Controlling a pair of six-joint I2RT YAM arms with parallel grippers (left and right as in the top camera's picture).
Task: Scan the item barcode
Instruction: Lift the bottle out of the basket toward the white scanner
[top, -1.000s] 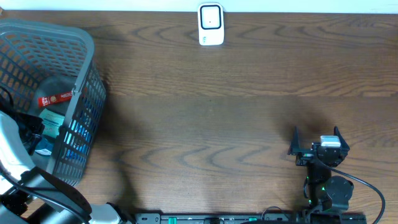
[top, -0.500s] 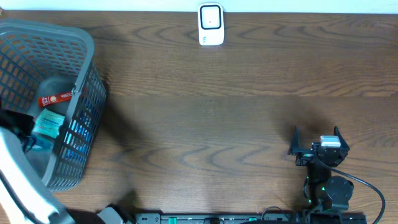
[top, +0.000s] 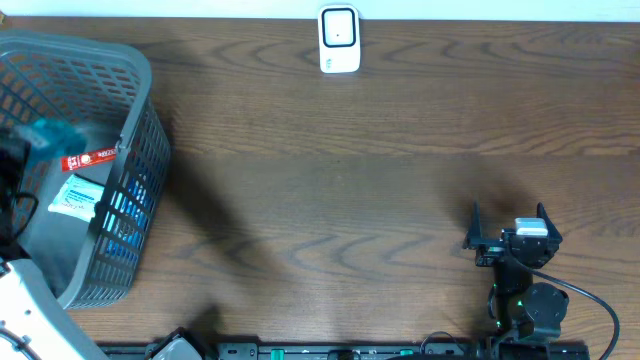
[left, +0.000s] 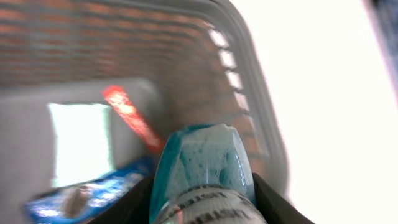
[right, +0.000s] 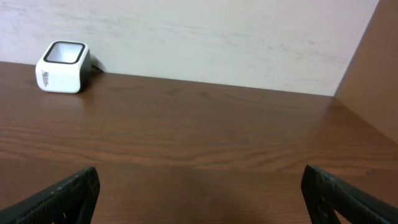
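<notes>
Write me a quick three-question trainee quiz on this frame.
1. True or false: the left hand grips a teal item above the basket.
2. Where is the scanner? A: inside the basket. B: at the far edge of the table. C: in the left hand.
3. Is the right hand open or shut, and does it hold anything?

Key: 1 true. 2 B. 3 open, holding nothing.
</notes>
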